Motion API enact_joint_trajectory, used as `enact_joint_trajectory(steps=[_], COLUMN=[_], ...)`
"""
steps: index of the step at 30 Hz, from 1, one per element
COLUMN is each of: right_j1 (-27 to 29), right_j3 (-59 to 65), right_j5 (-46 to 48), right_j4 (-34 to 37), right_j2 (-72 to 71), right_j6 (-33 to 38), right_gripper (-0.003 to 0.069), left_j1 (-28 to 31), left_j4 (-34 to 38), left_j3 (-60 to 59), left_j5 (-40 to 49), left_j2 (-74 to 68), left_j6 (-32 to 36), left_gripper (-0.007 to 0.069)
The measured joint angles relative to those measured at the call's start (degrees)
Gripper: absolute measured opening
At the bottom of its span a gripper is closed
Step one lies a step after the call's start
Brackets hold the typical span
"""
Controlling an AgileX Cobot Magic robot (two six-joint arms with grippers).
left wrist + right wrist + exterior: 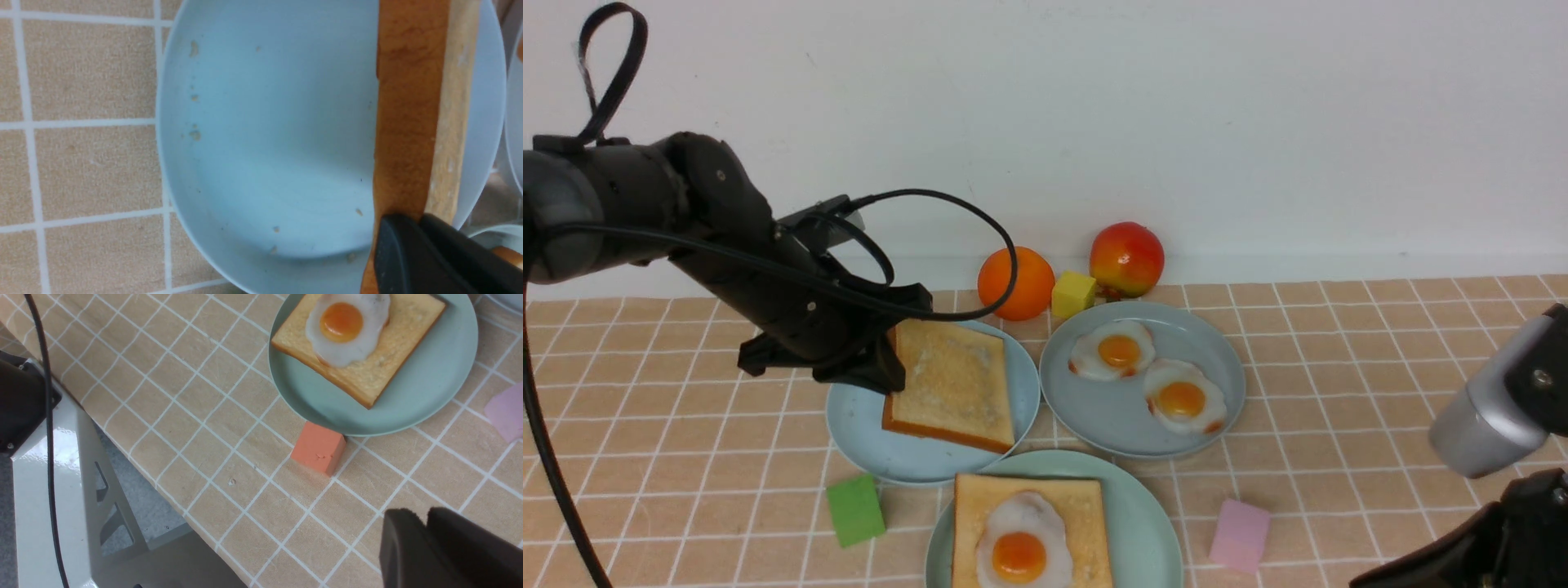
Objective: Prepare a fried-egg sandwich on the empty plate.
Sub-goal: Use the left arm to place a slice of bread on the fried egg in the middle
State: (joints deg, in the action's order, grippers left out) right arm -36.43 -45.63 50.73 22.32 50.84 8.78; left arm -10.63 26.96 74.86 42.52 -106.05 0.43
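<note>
My left gripper [892, 353] [421, 222] is shut on the edge of a golden toast slice [956, 384] [408, 102] and holds it tilted above the light blue plate [866, 433] [265, 143]. On the mint-green plate [1143, 523] [408, 404] at the front lies another toast slice [1086, 506] [392, 363] with a fried egg [1019, 547] [343, 326] on top. My right gripper [425, 516] hangs over bare table near the front right. Its fingers are slightly open, with nothing between them.
A grey-blue plate [1111, 416] holds two more eggs [1112, 351] [1184, 400]. Behind stand an orange [1015, 283], a yellow cube [1072, 294] and an apple [1126, 258]. Green [855, 510], pink [1240, 535] and salmon [318, 447] blocks lie round the mint plate. The table edge [135, 465] is near.
</note>
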Motion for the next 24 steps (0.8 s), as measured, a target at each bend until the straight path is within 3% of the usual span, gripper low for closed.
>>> enact_joint_trajectory(steps=[10,19,24], right_j1=[0.0,0.0,0.0], right_j3=[0.0,0.0,0.0], right_j5=[-0.06,-2.75,-4.38], right_j4=[-0.05,-0.16,-0.44], right_j2=[0.0,0.0,0.0], right_j6=[0.0,0.0,0.0], right_gripper=[0.0111,0.012,0.0126], left_j1=[0.0,0.0,0.0], left_j4=[1.72,17.65,31.45], left_j3=[-0.54,-16.8,-27.18], left_j5=[1.16,1.55,0.65], left_j2=[6.76,16.49,16.73], left_j6=[1.01,13.29,25.91], left_gripper=[-0.0011,-0.0011,-0.0011])
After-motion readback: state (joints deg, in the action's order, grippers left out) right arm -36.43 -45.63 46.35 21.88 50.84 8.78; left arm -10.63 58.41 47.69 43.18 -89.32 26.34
